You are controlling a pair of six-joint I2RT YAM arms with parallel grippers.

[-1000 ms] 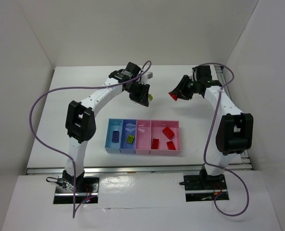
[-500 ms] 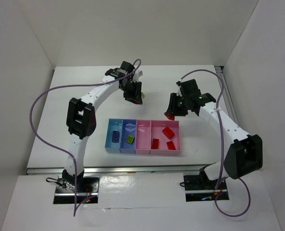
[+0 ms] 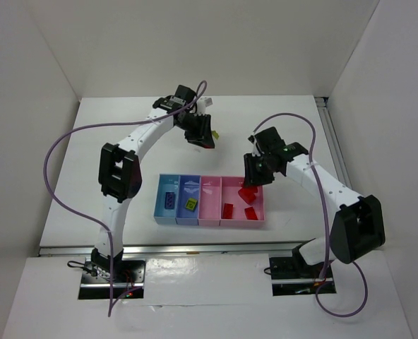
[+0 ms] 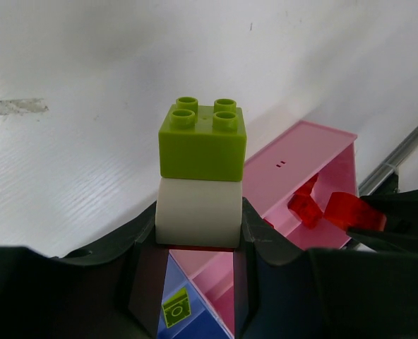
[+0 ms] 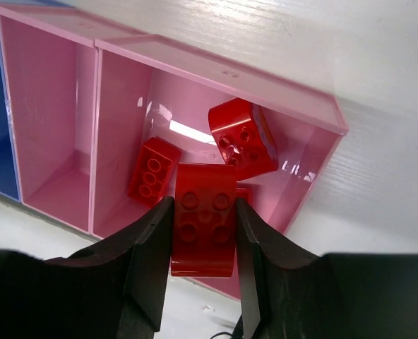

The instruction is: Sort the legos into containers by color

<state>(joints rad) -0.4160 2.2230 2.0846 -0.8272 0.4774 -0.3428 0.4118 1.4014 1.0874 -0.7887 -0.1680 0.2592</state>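
Your right gripper (image 5: 203,219) has swung in from the far right and now hangs over the wide pink tray (image 5: 124,120), its fingers clamped on a red brick (image 5: 203,233). That brick hides part of the tray floor, and three loose red bricks (image 5: 234,138) show around it. Your left gripper (image 4: 198,219), beyond the tray's far-left corner, has barely shifted. It pinches a pale brick (image 4: 197,212) topped by a yellow-green brick (image 4: 202,145). A red sliver (image 4: 195,248) beneath is too cut off to identify.
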